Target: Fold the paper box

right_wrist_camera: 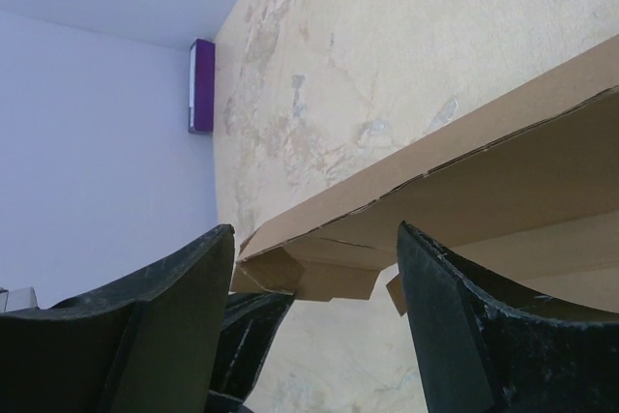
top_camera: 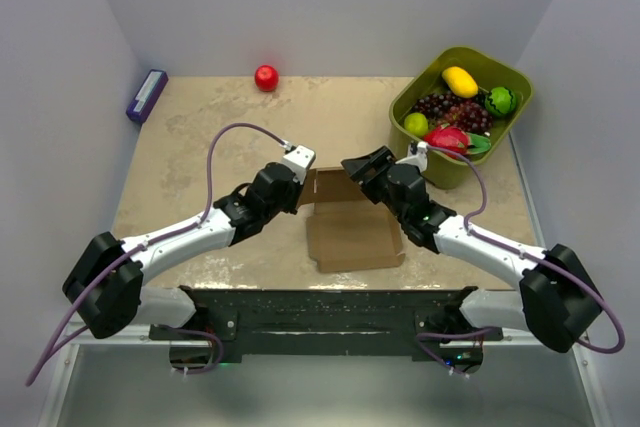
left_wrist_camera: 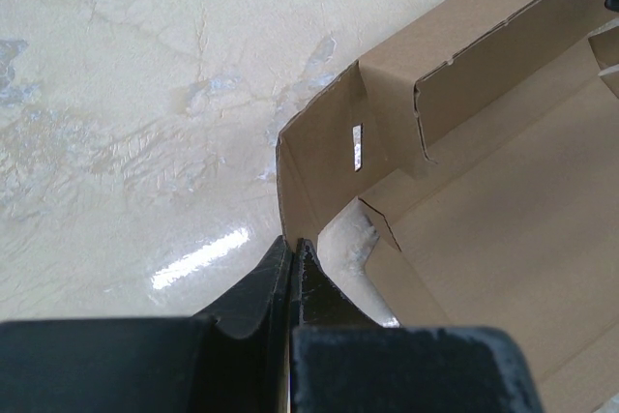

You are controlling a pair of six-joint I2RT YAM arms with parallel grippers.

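Looking down, I see the paper box (top_camera: 352, 235) in the middle of the table (top_camera: 190, 137), between my two arms. My left gripper (left_wrist_camera: 293, 247) is squeezed tight on the edge of the box's left wall. My right gripper (right_wrist_camera: 314, 229) is spread wide at the back wall and holds nothing. The green bin (top_camera: 512, 75) sits far right.

No legible text, label, brand or number on the paper box (top_camera: 352, 237), green bin (top_camera: 452, 173) or purple case (top_camera: 147, 95).
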